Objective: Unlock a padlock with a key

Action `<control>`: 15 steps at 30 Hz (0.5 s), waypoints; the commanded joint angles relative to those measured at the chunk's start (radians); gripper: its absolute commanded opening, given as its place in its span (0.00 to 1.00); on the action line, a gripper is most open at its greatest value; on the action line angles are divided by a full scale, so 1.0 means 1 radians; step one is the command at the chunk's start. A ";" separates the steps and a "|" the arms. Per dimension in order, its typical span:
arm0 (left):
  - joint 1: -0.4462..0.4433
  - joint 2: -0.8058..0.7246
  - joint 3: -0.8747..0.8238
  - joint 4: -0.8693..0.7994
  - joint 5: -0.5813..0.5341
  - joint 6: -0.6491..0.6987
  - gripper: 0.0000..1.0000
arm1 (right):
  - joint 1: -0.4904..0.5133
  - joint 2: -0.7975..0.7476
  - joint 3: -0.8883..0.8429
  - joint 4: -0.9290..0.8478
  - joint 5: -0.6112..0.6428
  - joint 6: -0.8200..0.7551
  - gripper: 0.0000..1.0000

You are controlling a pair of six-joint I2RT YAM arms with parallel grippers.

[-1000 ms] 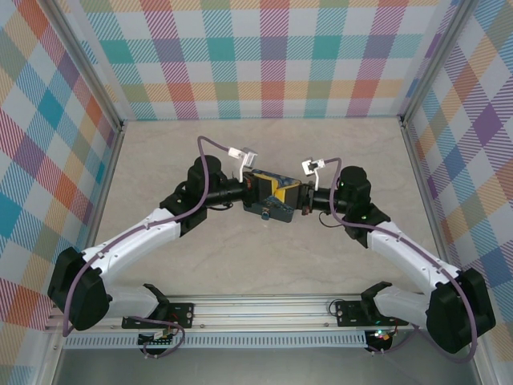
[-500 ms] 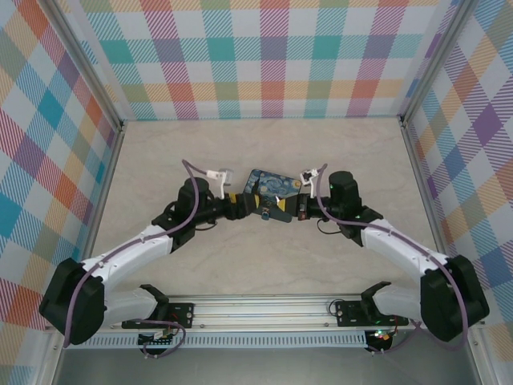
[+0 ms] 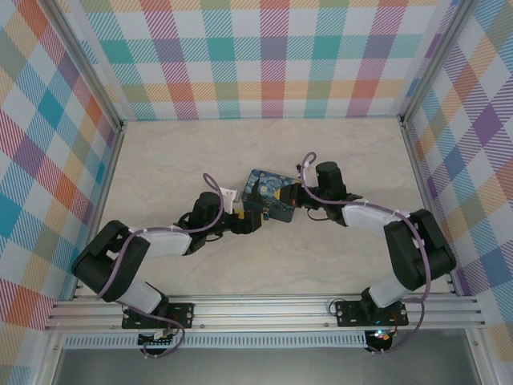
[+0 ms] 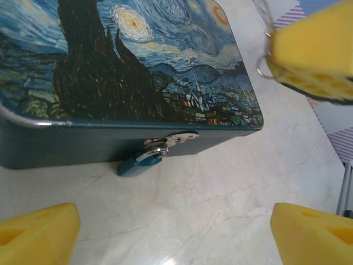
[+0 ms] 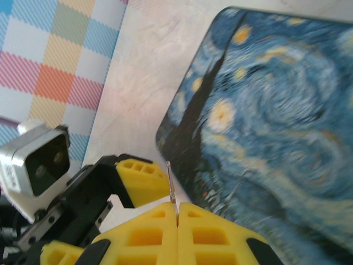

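My left gripper [image 4: 174, 234] let go of the key and stands spread; my right gripper [image 5: 177, 212] pinches the key [image 5: 171, 182]; the padlock [image 4: 140, 161] looks locked, I think.

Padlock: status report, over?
Left fingers open, facing padlock hanging on box latch. Right fingers shut on key, beside box. Key not yet in padlock; nothing in between.

Thin sliver of the key [image 5: 171, 185] is poking above the right gripper [image 5: 177, 212]'s pinched pads, the rest lying hidden between them. Left wrist view: the box [image 4: 138, 72] is running off the top and left edges. Shackle of the padlock [image 4: 140, 162] is tucking behind the hasp [image 4: 175, 137], mostly hidden.
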 commanded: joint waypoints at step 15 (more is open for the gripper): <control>-0.023 0.213 0.043 0.254 0.041 0.117 0.93 | -0.052 0.151 0.016 0.074 -0.012 0.043 0.04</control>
